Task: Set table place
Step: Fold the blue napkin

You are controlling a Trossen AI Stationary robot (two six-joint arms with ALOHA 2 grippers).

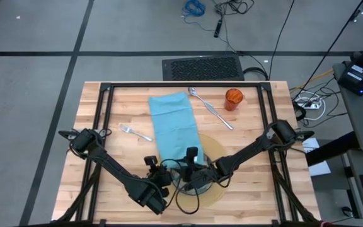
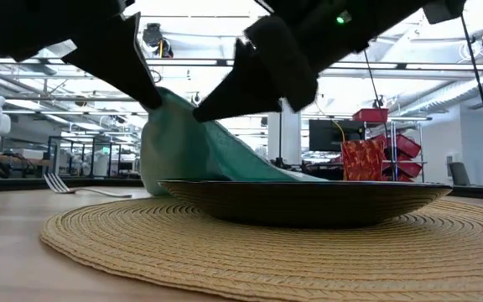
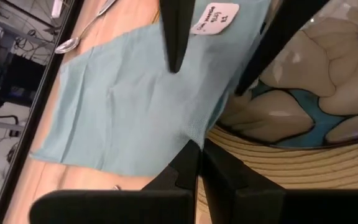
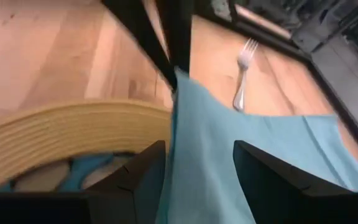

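Note:
On the wooden table [image 1: 257, 189] the teal napkin [image 1: 171, 120] lies with its far part flat, while its near end rises to a peak [image 2: 164, 101]. My left gripper [image 3: 199, 149] is shut on that peak. My right gripper [image 4: 197, 168] is open beside the left one, one finger on either side of the raised cloth; whether they touch it does not show. The patterned plate [image 3: 328, 81] sits on the round tan mat [image 2: 250, 252]. The fork [image 1: 135, 132] lies left of the napkin, the spoon and knife [image 1: 212, 108] and the orange cup [image 1: 233, 99] to its right. My left gripper pinches the napkin's near corner [image 3: 193, 134], the one beside the plate, between its two shut fingers. The fingers slant down from the table's near left side. That corner is lifted above the plate's rim, and the cloth slopes down from it to the table.
A black frame of rails [image 1: 103, 113] runs around the tabletop. Bare planks show to the left of the fork and right of the mat. Beyond the far edge are a dark floor grille [image 1: 201, 67] and cables.

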